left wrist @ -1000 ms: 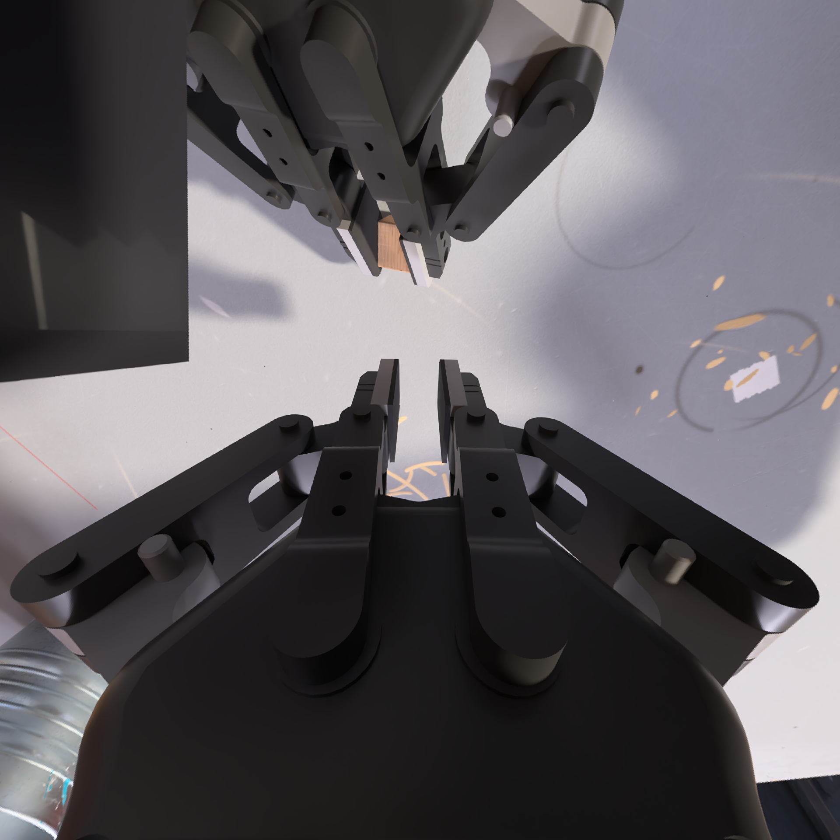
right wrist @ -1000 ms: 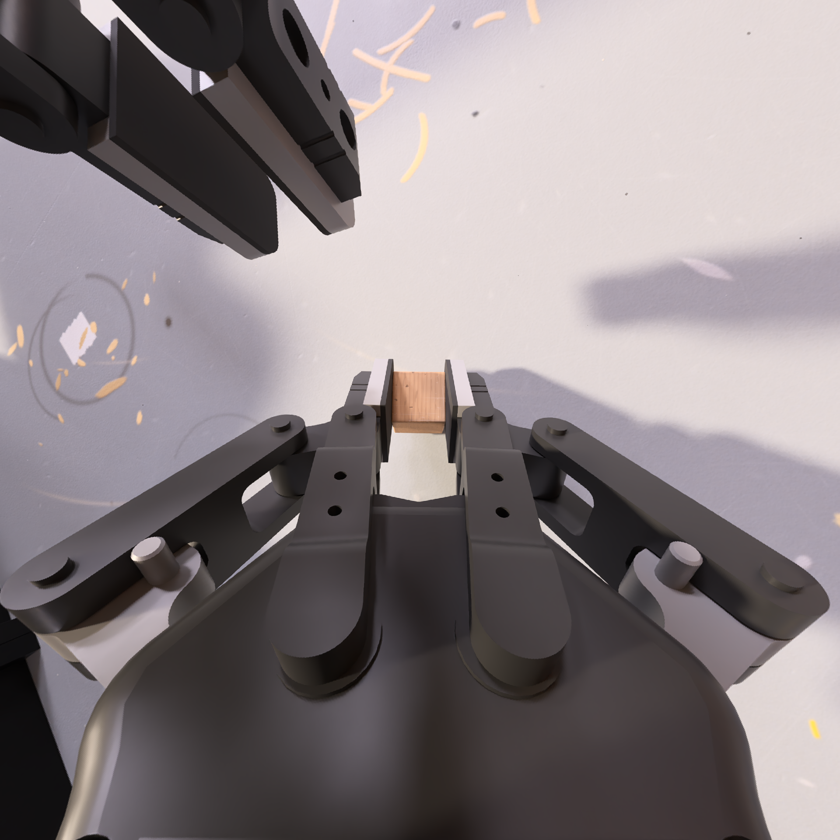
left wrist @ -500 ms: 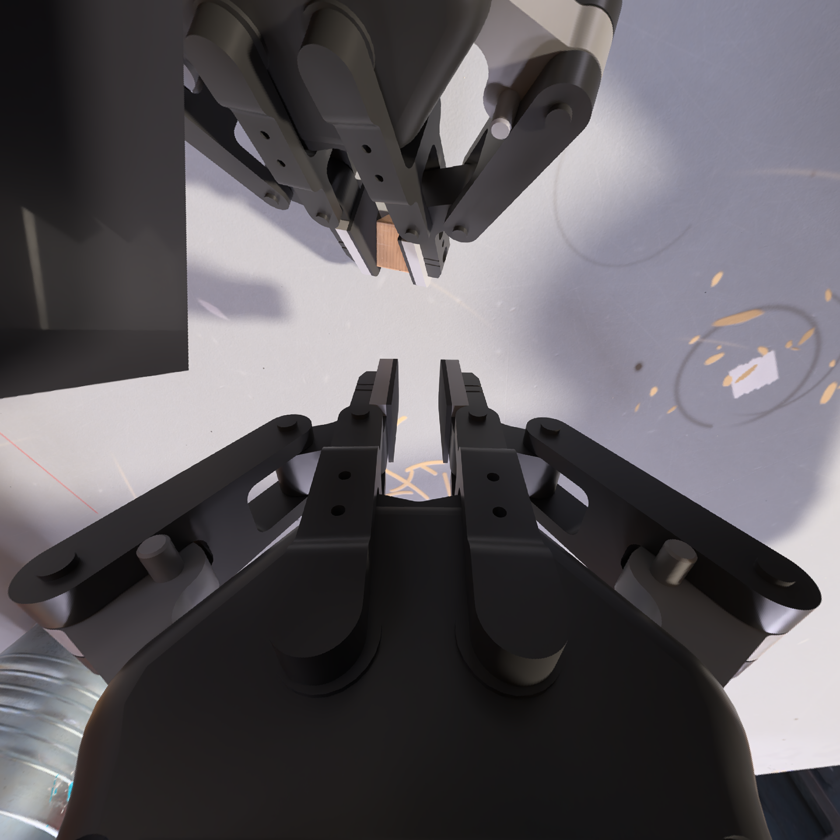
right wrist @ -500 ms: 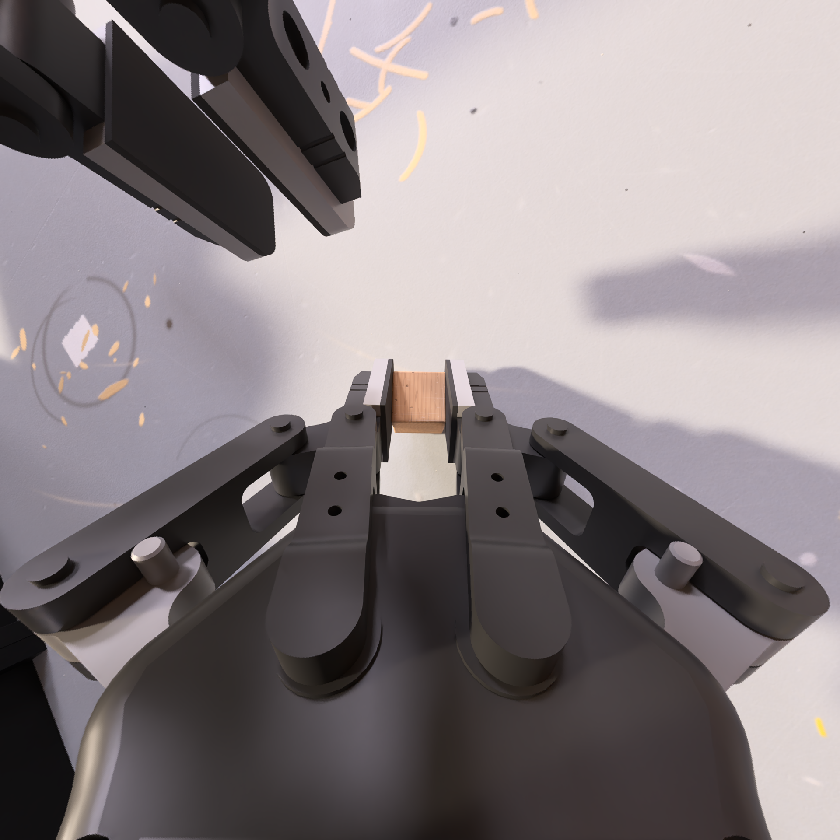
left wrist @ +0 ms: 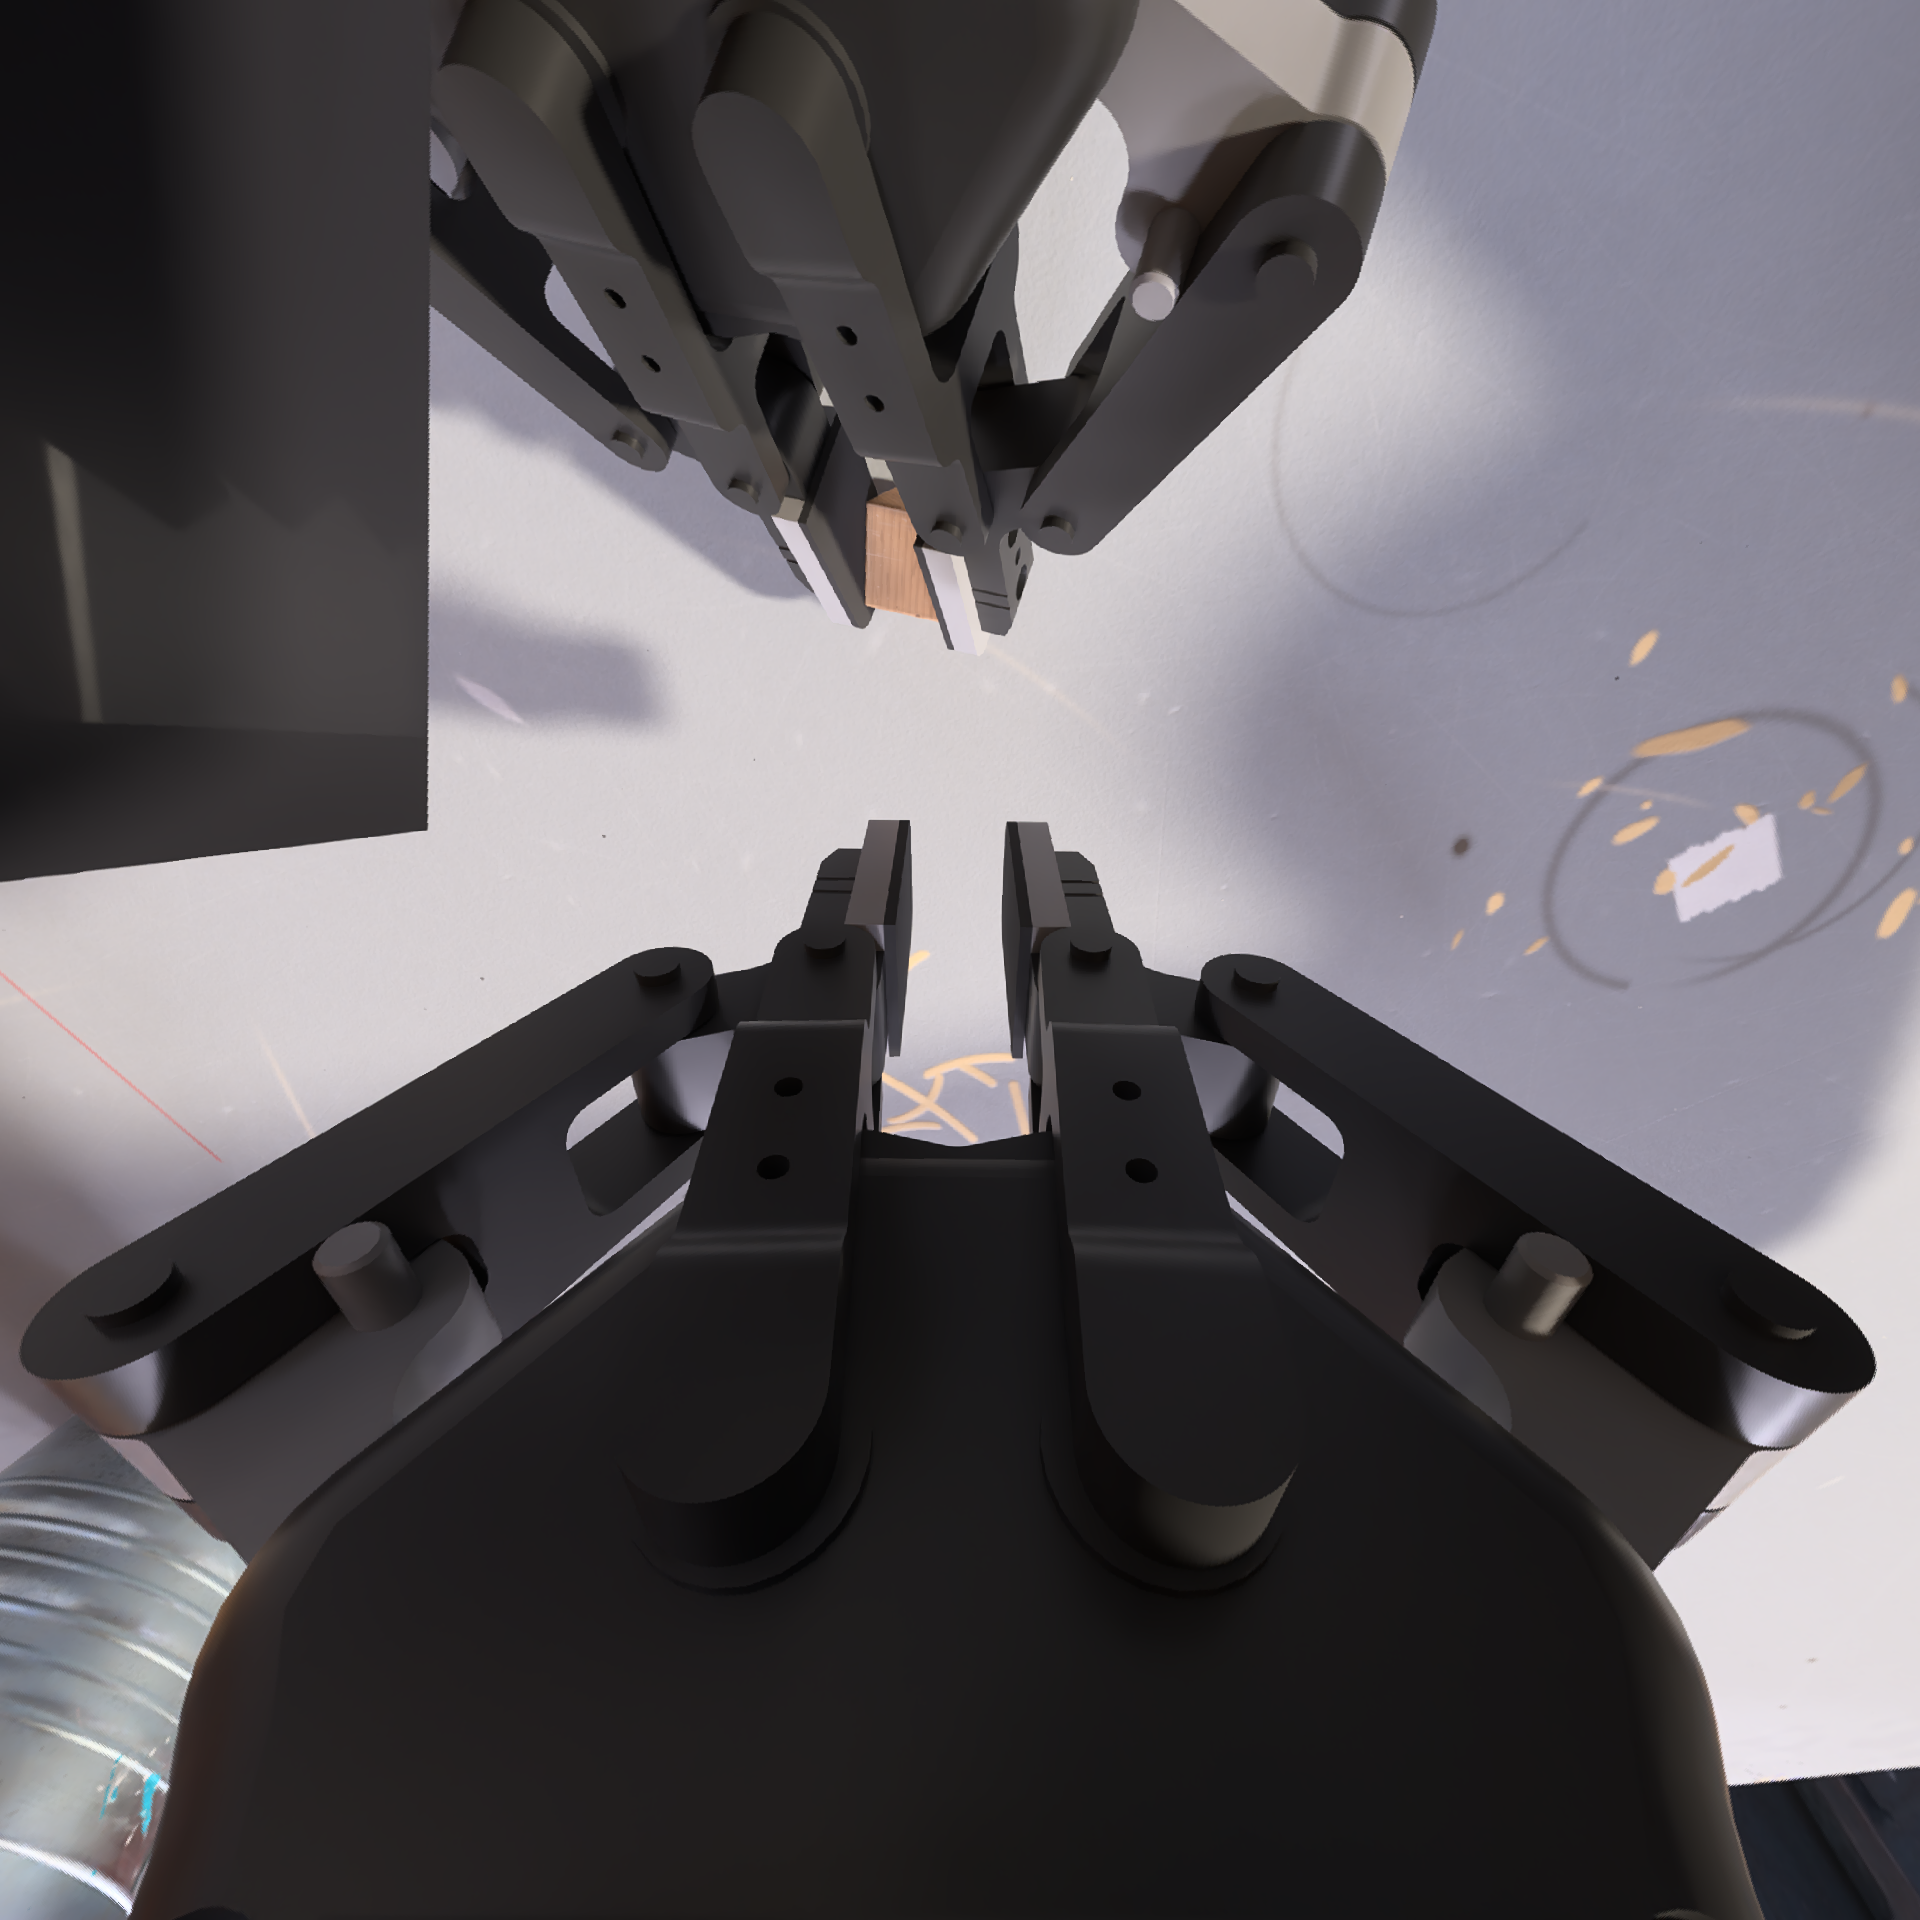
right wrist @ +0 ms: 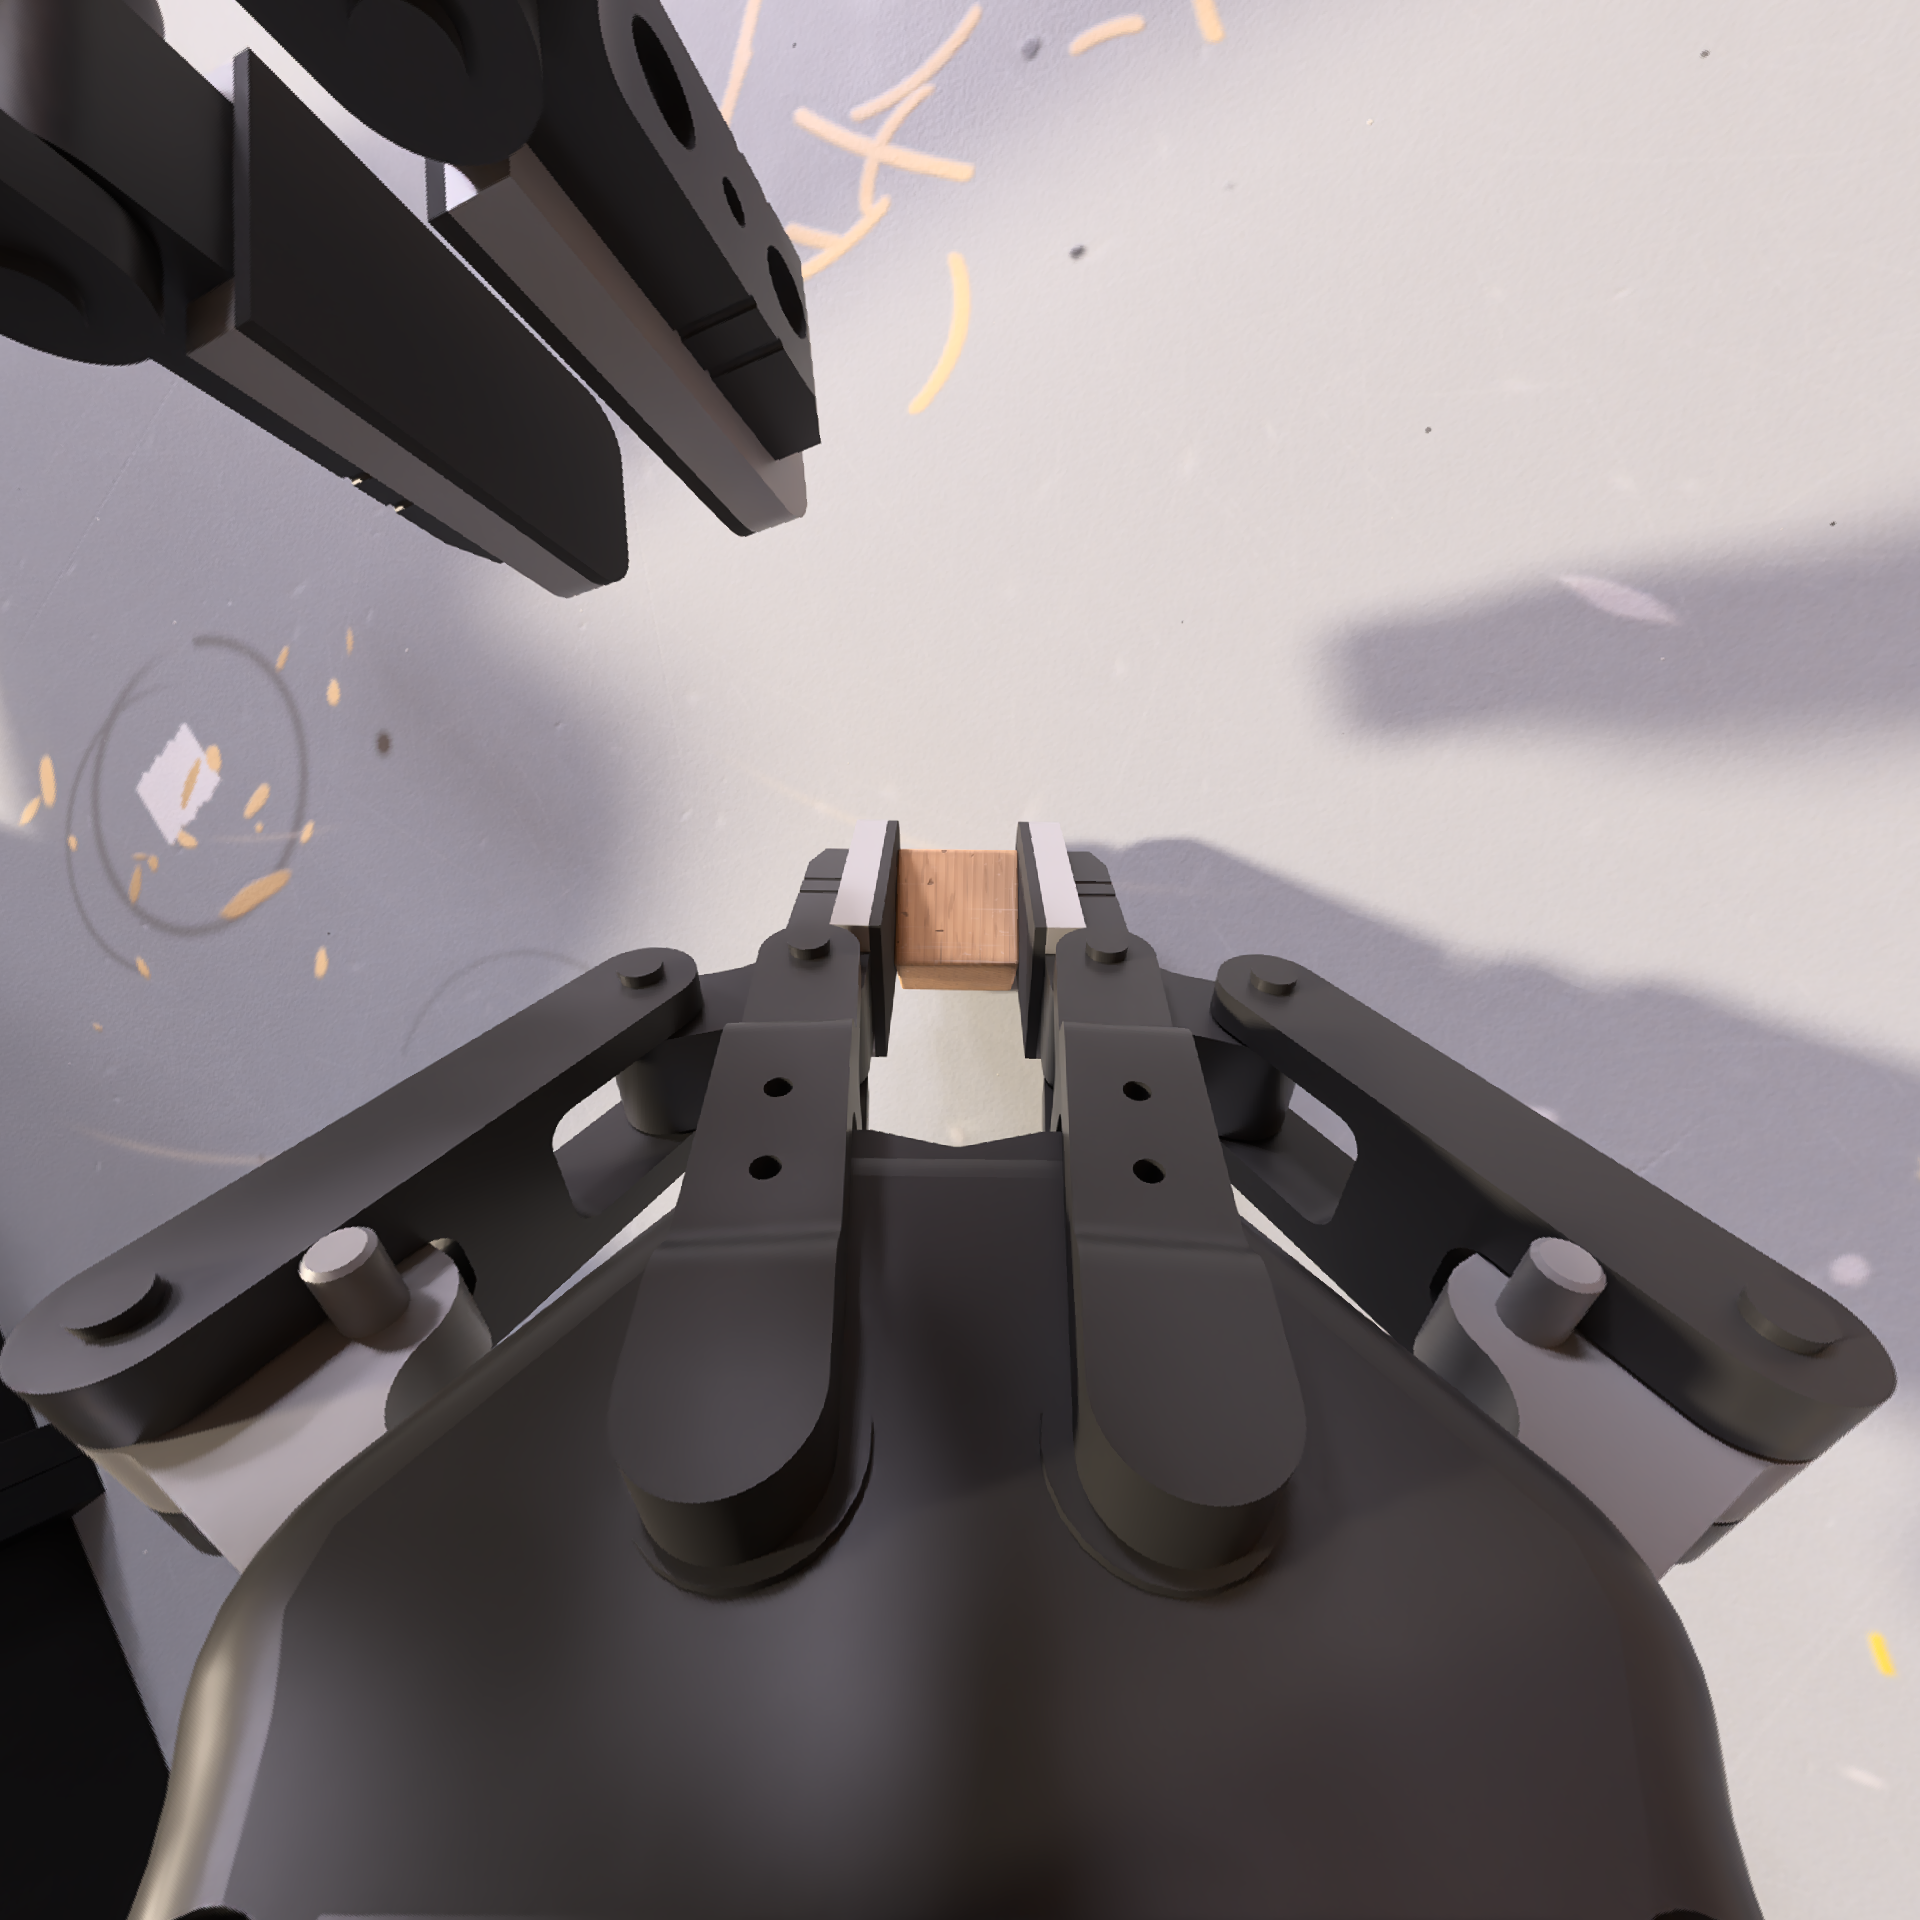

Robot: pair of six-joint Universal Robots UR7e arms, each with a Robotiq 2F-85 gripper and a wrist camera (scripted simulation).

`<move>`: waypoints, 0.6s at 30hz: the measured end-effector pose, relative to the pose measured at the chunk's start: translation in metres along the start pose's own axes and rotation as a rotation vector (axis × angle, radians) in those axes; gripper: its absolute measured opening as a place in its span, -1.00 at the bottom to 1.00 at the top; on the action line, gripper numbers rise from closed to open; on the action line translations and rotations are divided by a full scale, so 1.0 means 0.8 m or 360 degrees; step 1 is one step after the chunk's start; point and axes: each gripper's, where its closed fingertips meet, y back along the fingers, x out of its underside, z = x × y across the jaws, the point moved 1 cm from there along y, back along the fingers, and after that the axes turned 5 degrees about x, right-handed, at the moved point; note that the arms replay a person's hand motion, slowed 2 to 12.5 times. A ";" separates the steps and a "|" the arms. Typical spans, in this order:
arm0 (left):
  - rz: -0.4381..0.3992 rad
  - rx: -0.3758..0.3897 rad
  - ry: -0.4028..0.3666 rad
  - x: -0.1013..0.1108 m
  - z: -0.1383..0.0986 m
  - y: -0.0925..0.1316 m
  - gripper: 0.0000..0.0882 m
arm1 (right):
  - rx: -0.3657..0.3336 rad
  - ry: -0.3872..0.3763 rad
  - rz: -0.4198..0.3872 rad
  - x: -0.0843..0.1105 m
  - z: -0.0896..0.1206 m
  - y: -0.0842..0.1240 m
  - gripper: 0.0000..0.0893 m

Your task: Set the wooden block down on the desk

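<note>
The wooden block (right wrist: 956, 914) is a small light-brown cube clamped between the pads of my right gripper (right wrist: 956, 873), held above the white desk (right wrist: 1351, 364). In the left wrist view the same block (left wrist: 894, 561) shows in the right gripper (left wrist: 899, 613), which points down at the top of the frame. My left gripper (left wrist: 956, 873) has its jaws a narrow gap apart with nothing between them. It faces the right gripper at close range. It also shows at the upper left of the right wrist view (right wrist: 686, 520).
A dark box (left wrist: 208, 416) stands at the left and a ridged silver cylinder (left wrist: 62, 1610) at the lower left. A white scrap inside ring marks with orange specks (left wrist: 1725, 868) lies on the desk. The desk edge (left wrist: 1766, 1766) runs at the lower right.
Almost nothing has changed. Both grippers keep their places and jaw gaps, with only a tiny drift of the views. The block stays clamped in the right gripper.
</note>
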 end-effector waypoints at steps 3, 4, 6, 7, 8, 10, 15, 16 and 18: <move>-0.0009 -0.0004 -0.0001 0.000 0.000 0.000 -0.64 | 0.0001 -0.0001 -0.0002 0.000 0.000 0.000 -0.56; -0.0009 -0.0005 -0.0001 0.000 0.000 0.000 -0.64 | 0.0001 0.0000 -0.0004 0.000 0.000 0.000 -0.56; -0.0005 -0.0006 -0.0001 0.000 0.000 0.000 -0.64 | 0.0003 0.0000 -0.0008 0.000 0.000 0.000 -0.56; -0.0003 -0.0007 -0.0002 0.000 0.000 0.000 -0.64 | 0.0004 0.0000 -0.0010 0.000 0.000 0.000 -0.56; 0.0000 -0.0008 -0.0002 0.000 0.000 0.000 -0.64 | 0.0005 0.0000 -0.0012 0.000 0.000 0.000 -0.56; 0.0006 -0.0011 -0.0001 0.000 -0.001 0.000 -0.64 | 0.0008 0.0001 -0.0017 0.000 0.000 0.000 -0.56; 0.0001 -0.0020 0.0003 0.001 -0.001 0.000 -0.66 | 0.0013 0.0008 -0.0031 0.000 0.000 0.000 -0.56; -0.0002 -0.0020 0.0004 0.001 -0.001 0.000 -0.67 | 0.0014 0.0009 -0.0033 0.000 0.000 0.000 -0.56; -0.0010 -0.0020 0.0005 0.000 -0.001 0.000 -0.67 | 0.0014 0.0011 -0.0038 0.000 0.000 0.000 -0.56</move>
